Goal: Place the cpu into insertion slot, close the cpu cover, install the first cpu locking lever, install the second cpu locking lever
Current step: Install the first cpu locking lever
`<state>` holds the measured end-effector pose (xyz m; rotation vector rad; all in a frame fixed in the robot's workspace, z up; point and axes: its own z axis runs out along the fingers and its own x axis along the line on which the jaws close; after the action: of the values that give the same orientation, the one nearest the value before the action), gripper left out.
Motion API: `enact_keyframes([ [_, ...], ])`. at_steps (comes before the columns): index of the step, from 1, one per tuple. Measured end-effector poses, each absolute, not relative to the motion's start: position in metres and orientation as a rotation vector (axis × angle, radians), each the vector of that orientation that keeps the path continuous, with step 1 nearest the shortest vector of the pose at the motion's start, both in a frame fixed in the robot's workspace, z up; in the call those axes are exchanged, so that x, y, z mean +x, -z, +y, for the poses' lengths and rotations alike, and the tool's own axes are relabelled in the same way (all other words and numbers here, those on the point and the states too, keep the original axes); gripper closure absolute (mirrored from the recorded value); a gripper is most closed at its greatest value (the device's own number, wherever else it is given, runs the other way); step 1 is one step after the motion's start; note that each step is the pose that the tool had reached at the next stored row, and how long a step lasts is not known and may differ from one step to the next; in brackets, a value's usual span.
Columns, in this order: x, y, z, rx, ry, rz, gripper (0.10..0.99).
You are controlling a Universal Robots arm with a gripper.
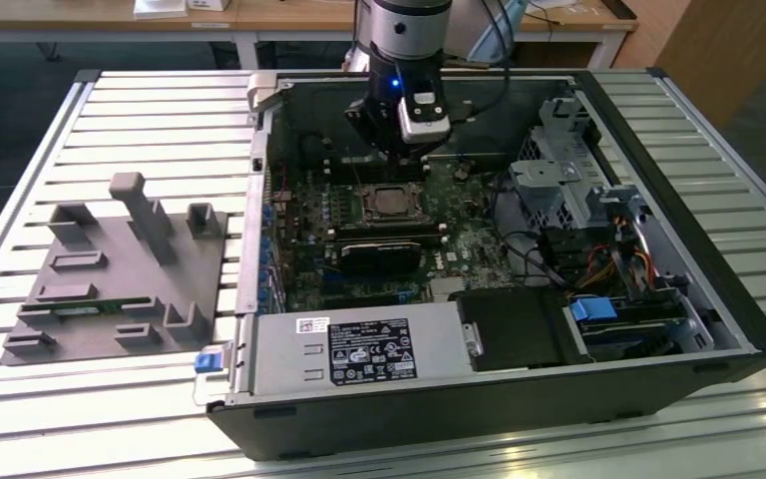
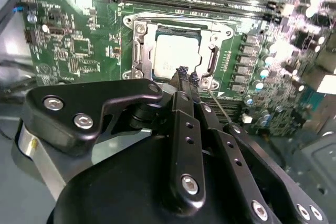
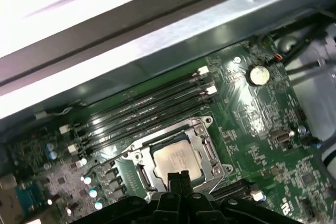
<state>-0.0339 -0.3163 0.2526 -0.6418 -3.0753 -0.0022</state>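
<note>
Cpu (image 2: 176, 56): seated in slot (image 1: 390, 204), mid-motherboard
Cover (image 2: 143, 45): lying flat over slot, framing cpu
Gripper (image 2: 187, 75): low at cover's edge, just beside thin wire lever (image 2: 218, 109)
Fingers (image 2: 182, 78): pressed together

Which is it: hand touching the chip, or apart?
Cannot tell. In both wrist views the hand overlaps the chip at its edge, so neither contact nor a gap shows plainly.

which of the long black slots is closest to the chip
The slot running beside the silver frame around the chip; the others lie farther toward the case wall.
</note>
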Motion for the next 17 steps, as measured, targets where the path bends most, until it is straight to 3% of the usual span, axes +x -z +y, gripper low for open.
enact_keyframes([
  [17,-0.0339,-0.2517,-0.3163,-0.208,0.036,-3.129,0.980],
])
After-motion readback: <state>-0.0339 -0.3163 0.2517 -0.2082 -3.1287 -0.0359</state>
